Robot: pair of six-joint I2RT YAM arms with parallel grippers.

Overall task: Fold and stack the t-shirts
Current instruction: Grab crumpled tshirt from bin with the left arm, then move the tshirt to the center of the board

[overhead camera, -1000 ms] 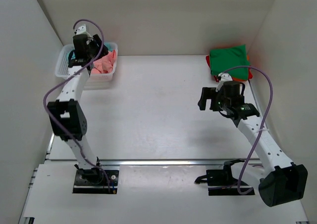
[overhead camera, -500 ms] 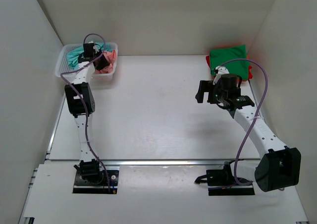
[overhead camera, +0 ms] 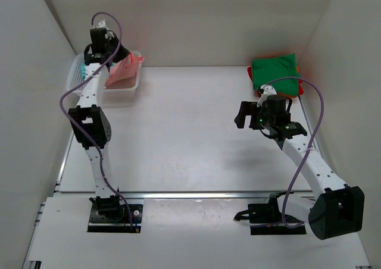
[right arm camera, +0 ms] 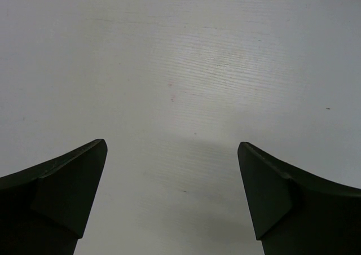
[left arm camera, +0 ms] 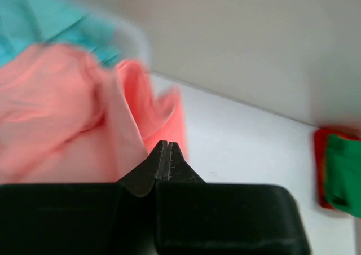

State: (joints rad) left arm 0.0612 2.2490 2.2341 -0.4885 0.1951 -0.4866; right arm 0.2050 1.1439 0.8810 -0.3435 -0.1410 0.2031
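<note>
My left gripper [overhead camera: 114, 59] [left arm camera: 165, 145] is raised over the white mesh basket [overhead camera: 123, 88] at the back left, shut on the salmon pink t-shirt [overhead camera: 126, 71] [left arm camera: 62, 114]. The shirt hangs bunched from it, partly lifted out of the basket. A teal t-shirt [overhead camera: 83, 71] [left arm camera: 34, 18] lies in the basket behind it. A folded green t-shirt [overhead camera: 275, 72] [left arm camera: 345, 179] tops a stack at the back right, with red cloth [left arm camera: 320, 165] showing under its edge. My right gripper [overhead camera: 241, 115] [right arm camera: 172, 148] hovers open over bare table, nothing between its fingers.
White walls close the table on the left, back and right. The basket stands tight in the back left corner. The folded stack sits against the right wall, just behind my right arm.
My left gripper closed in the basket and has risen, pulling the salmon pink shirt up with it. My right arm barely shifted.
</note>
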